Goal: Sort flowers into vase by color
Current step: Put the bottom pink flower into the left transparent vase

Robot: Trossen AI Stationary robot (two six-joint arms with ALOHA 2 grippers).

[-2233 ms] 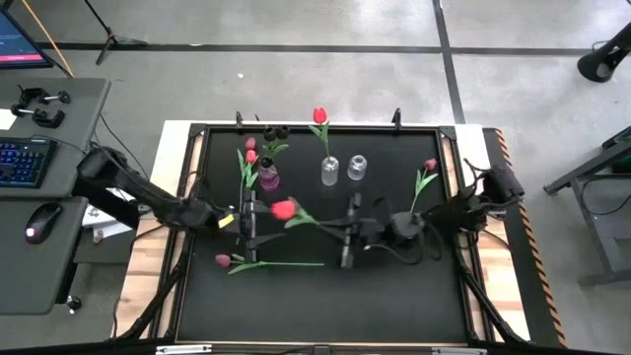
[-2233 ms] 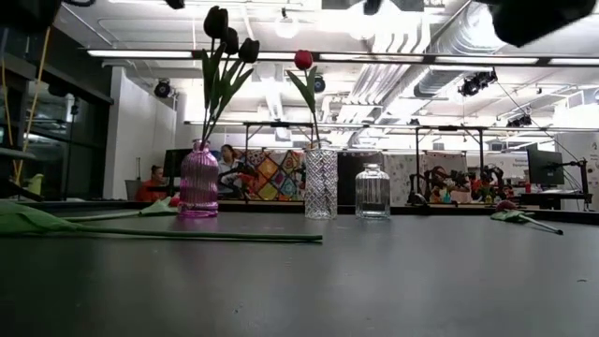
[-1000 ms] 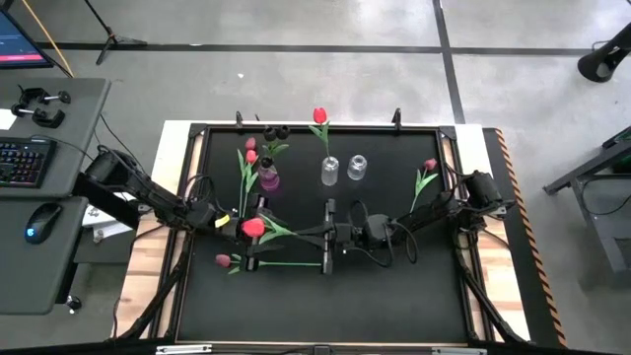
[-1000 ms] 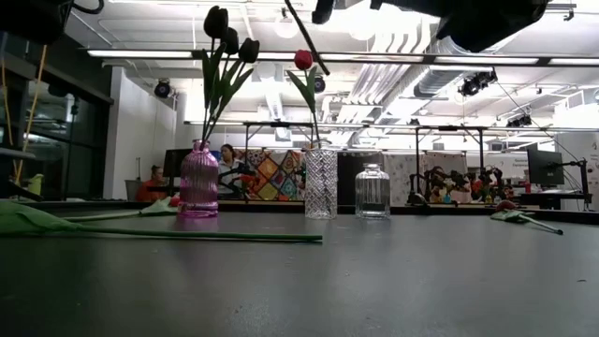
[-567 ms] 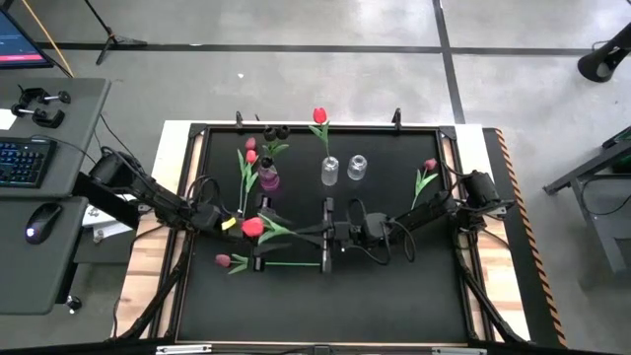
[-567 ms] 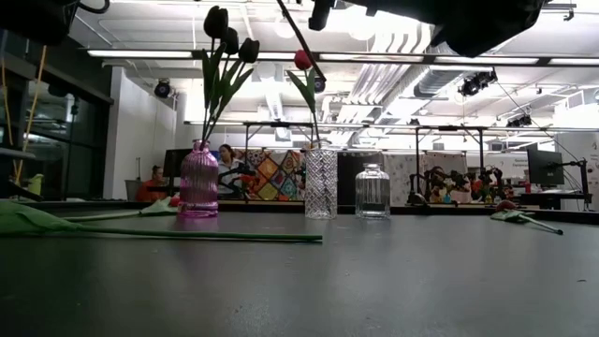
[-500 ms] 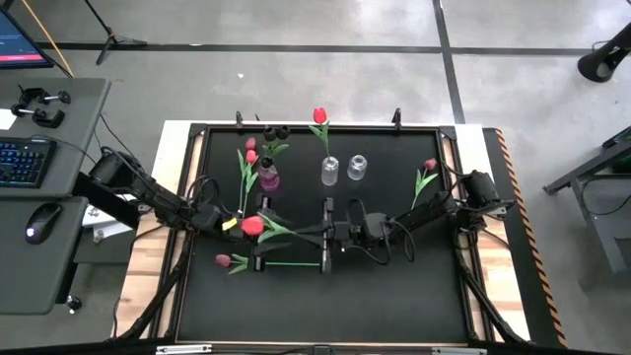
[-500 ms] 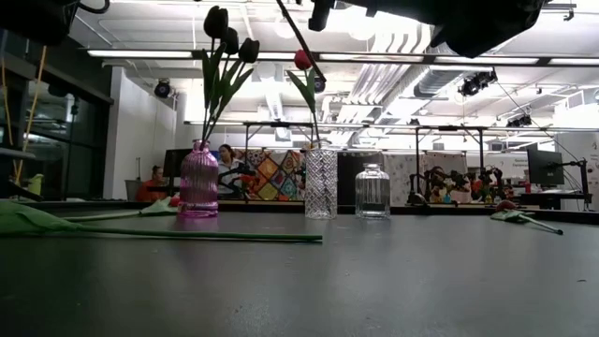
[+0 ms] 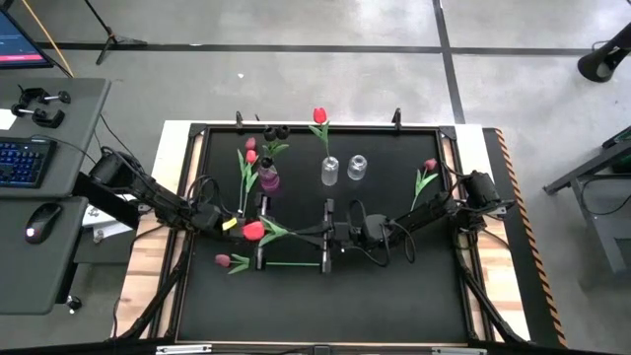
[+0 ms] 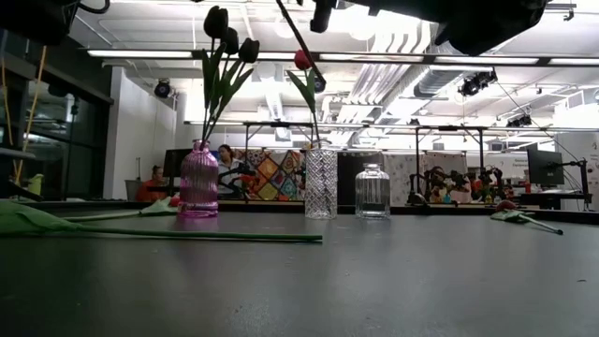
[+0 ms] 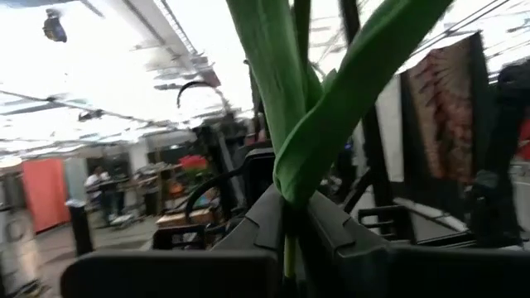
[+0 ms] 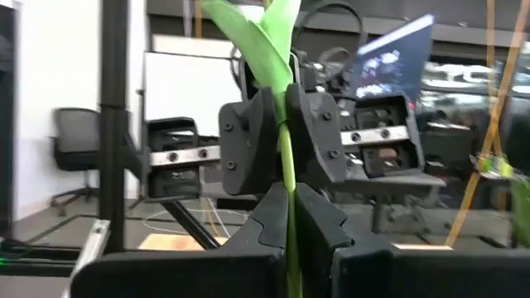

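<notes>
- Two robot arms meet over the middle of the dark table [image 9: 394,296], handing a red tulip [image 9: 253,230] from one to the other in mid-air.
- The right gripper [image 9: 328,237] is clamped on the tulip's stem; the right wrist view shows its two fingers [image 12: 269,217] pressed on the thin green stalk.
- The left gripper [image 9: 260,235] is also closed on the same stem, nearer the red head; in the left wrist view the stalk and leaf [image 11: 331,108] rise straight out from between its fingers.
- The step in hand appears to be a handover, with both claws gripping one flower and neither yet letting go.
- A pink vase [image 9: 268,179] at the back left already holds dark tulips [image 10: 225,28]; the tall clear vase [image 10: 320,183] beside it holds one red tulip [image 10: 302,59]; the shorter clear vase [image 10: 372,191] holds none.
- A dark pink tulip [image 9: 223,261] lies flat on the table near the left gripper, another tulip [image 9: 430,165] lies at the far right, and two pink-headed ones [image 9: 249,156] lie just beside the pink vase.
- The next move likely calls for the right gripper to release, then for the left arm to carry the red flower to a vase and thread its stem down the narrow neck.
- The thin stem could slip or twist while the grip changes hands.
</notes>
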